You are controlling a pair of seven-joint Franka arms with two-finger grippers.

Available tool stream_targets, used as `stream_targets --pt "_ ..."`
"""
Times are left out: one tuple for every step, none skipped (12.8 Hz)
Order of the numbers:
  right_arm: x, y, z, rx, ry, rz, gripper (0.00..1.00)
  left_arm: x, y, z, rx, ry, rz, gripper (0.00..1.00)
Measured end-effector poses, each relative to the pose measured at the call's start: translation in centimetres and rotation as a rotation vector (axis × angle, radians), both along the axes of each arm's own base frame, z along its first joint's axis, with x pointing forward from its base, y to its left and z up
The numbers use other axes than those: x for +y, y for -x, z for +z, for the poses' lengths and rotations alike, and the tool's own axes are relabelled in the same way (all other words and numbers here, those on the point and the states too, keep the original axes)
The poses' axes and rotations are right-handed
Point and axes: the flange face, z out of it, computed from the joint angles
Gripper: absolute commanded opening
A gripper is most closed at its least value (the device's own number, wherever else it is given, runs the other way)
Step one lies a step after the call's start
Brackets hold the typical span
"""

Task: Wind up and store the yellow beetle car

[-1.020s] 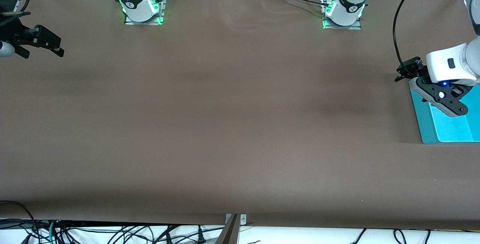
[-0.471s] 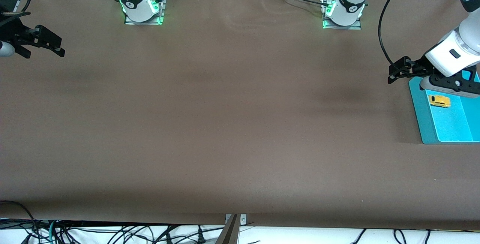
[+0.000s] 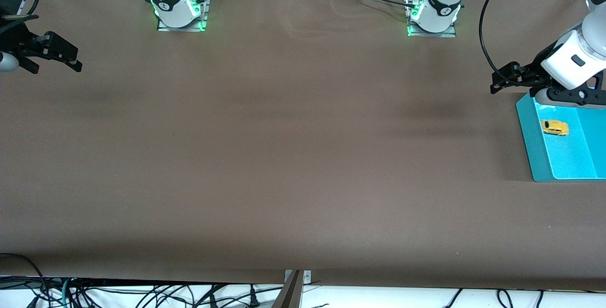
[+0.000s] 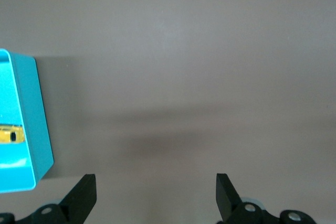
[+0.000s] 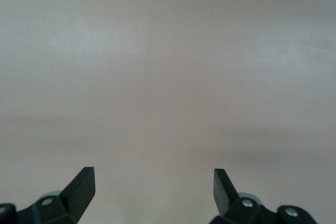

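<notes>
You see the yellow beetle car (image 3: 555,127) lying in the turquoise tray (image 3: 532,142) at the left arm's end of the brown worktop (image 3: 284,156); its long axis runs roughly along the worktop's length, but which end is the nose cannot be told. The tray is smooth with raised walls. The left hand (image 3: 502,81) hangs beside the tray's edge, fingers spread, empty. The right hand (image 3: 71,59) waits at the right arm's end, fingers spread.
</notes>
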Motion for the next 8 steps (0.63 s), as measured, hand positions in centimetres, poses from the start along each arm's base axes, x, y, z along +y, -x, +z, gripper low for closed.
stream_targets --pt "0.00 0.00 0.00 0.000 0.000 0.000 1.00 0.04 0.27 0.07 0.006 0.000 0.000 1.00" --pt "0.00 0.00 0.00 0.000 0.000 0.000 1.00 0.05 0.36 0.14 0.006 -0.001 0.001 1.00" --pt "0.00 0.00 0.00 0.000 0.000 0.000 1.00 0.05 0.36 0.15 0.005 -0.001 0.001 1.00" --pt "0.00 0.00 0.00 0.000 0.000 0.000 1.00 0.05 0.35 0.13 0.006 -0.001 0.001 1.00" --pt "0.00 0.00 0.00 0.000 0.000 0.000 1.00 0.06 0.32 0.06 0.007 -0.001 0.001 1.00" --pt "0.00 0.00 0.00 0.000 0.000 0.000 1.00 0.08 0.28 -0.02 0.009 -0.001 0.001 1.00" --pt "-0.01 0.00 0.00 0.000 0.000 0.000 1.00 0.10 0.27 -0.10 0.011 -0.001 0.001 1.00" --pt "-0.01 0.00 0.00 0.000 0.000 0.000 1.00 0.10 0.28 -0.13 0.013 -0.001 0.001 1.00"
